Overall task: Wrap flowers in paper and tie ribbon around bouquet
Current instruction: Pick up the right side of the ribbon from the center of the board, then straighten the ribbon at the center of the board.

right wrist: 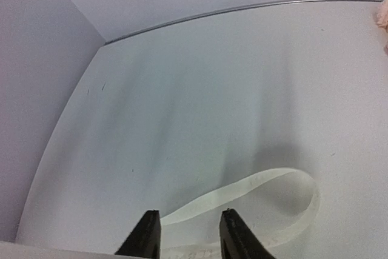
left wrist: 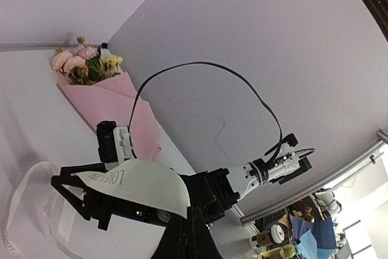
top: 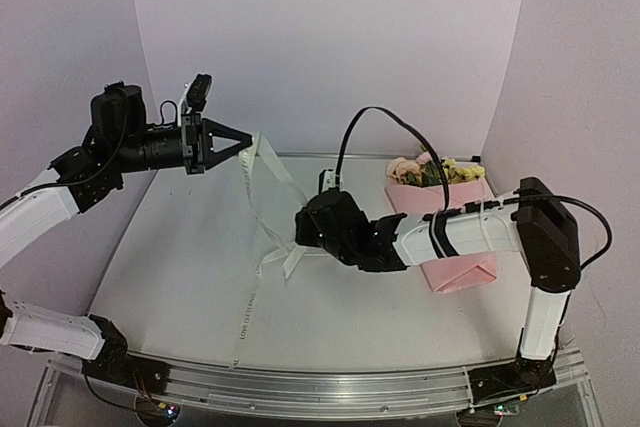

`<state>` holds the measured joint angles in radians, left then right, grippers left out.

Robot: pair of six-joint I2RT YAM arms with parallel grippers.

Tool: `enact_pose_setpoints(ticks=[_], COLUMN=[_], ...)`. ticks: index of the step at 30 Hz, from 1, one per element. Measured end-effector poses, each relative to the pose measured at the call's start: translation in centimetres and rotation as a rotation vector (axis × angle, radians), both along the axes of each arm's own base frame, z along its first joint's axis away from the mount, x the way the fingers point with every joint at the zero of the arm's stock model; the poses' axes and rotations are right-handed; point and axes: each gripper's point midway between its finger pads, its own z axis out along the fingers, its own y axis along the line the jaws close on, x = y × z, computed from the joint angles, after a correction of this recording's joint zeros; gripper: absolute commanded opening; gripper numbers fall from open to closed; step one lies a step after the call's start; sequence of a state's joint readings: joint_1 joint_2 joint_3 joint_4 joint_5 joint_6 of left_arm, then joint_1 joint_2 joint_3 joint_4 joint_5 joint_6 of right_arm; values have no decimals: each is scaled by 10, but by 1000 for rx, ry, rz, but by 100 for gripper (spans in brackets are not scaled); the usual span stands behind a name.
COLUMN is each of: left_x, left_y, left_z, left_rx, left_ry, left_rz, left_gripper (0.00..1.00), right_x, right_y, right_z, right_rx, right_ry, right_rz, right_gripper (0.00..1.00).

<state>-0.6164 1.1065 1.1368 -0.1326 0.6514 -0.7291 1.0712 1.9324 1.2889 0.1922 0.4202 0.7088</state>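
Note:
My left gripper [top: 247, 139] is raised over the back left of the table and is shut on the white ribbon [top: 266, 154]. The ribbon hangs down in a loop and trails toward the front edge. In the left wrist view the lettered ribbon [left wrist: 139, 186] curves out from my left gripper [left wrist: 189, 210]. My right gripper [top: 298, 237] is low at the table's middle. Its jaws [right wrist: 189, 235] stand apart with a ribbon strand [right wrist: 242, 189] lying between them. The bouquet [top: 462, 269] lies at the right in pink paper [left wrist: 115, 104], partly under my right arm, the flowers [top: 437, 169] pointing to the back wall.
Lilac walls close in the table at the back and both sides. My right arm [top: 450, 232] reaches across the bouquet, its black cable [top: 385, 117] arching above it. A metal rail [top: 330, 392] runs along the near edge.

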Motion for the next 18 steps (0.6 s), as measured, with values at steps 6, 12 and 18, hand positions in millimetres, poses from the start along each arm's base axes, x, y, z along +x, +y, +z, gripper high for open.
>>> enact_pose_setpoints(ticks=[6, 12, 18], left_x=[16, 34, 49], left_y=[23, 2, -11], left_z=[17, -31, -116], left_rx=[42, 117, 238], left_ry=[-51, 16, 177], left_rz=[155, 99, 72], left_gripper=[1, 36, 68], right_x=[39, 37, 48], right_y=[-40, -111, -295], right_z=[38, 100, 172], right_rx=[-84, -206, -224], right_ry=[-67, -114, -119], right_rz=[-146, -260, -628], right_gripper=[0, 0, 0])
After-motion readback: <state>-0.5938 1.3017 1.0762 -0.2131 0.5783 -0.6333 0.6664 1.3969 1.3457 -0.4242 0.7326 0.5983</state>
